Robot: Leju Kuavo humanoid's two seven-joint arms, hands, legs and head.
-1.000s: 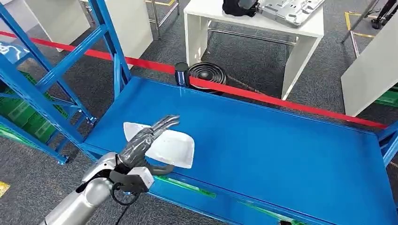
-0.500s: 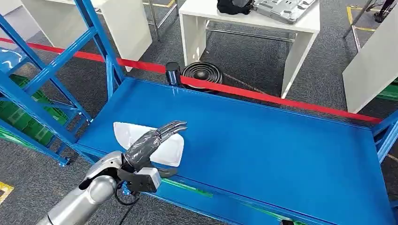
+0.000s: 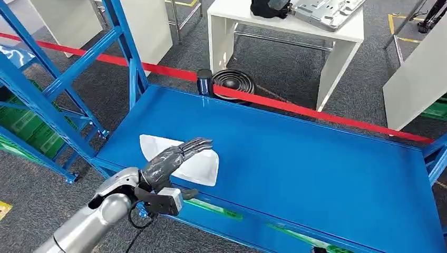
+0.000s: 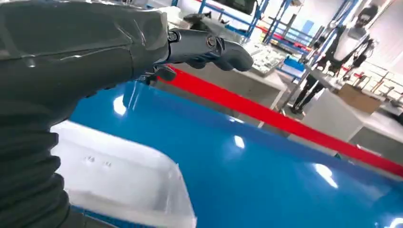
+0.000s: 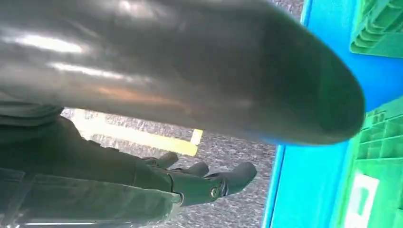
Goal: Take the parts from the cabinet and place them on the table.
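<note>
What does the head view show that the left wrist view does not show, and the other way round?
Head view alone: the silver left arm, the black coil on the floor behind the shelf, and the full outline of the white part.

Left wrist view alone: a standing figure far off and a brown box.

Both: the left robot hand with fingers stretched above the part, not gripping it, the blue shelf, the red tape and a white table carrying a grey tray.
</note>
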